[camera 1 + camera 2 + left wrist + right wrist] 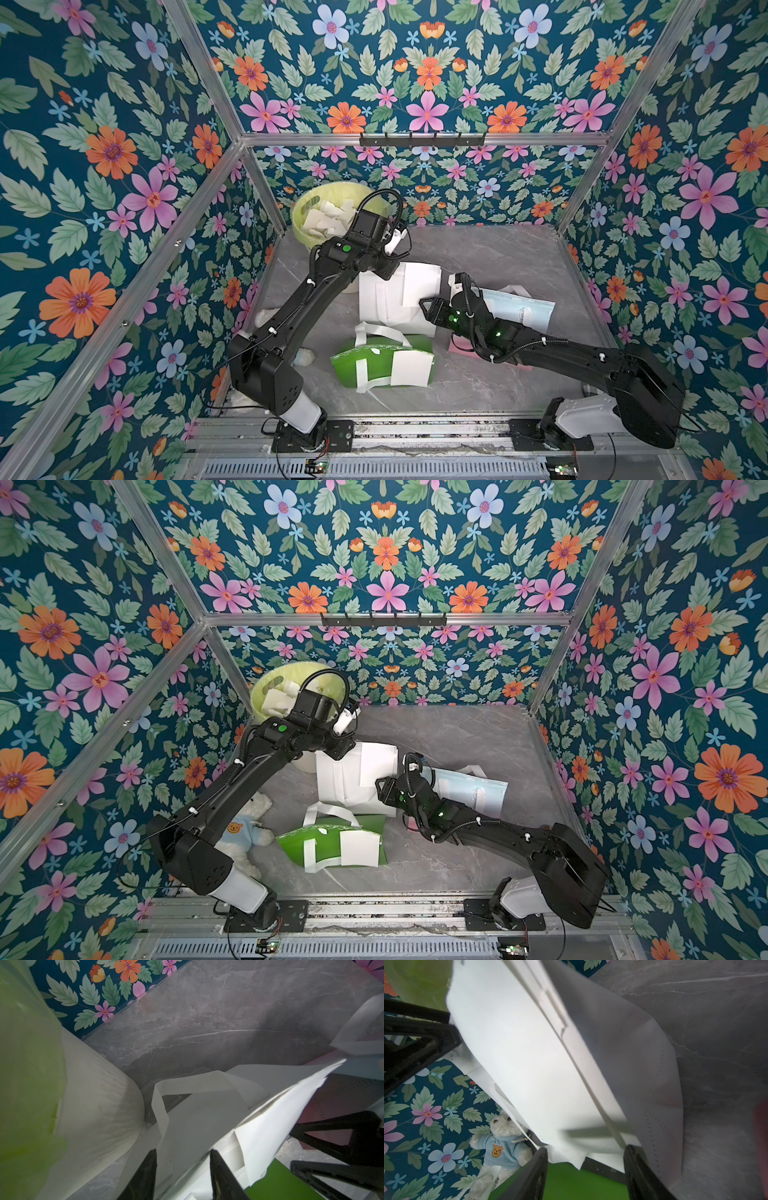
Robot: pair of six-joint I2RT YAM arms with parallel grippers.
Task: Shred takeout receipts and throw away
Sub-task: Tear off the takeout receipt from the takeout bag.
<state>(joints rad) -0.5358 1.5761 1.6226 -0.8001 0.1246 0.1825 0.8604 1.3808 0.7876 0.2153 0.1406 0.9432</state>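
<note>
Grey marbled tabletop [478, 257]. Resting on it: lined bin [301, 232], left of frame centre; white tote bag [382, 299], centre; green bag [345, 361] below it; blue bag [507, 303], right; teddy bear [245, 833], lower left.

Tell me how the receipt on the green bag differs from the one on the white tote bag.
On the green bag, the near receipt stands out; on the white tote bag, the far receipt blends in. No gripper is by the near receipt; the left gripper and right gripper flank the far receipt, jaws apart. Both are blank white rectangles.
</note>
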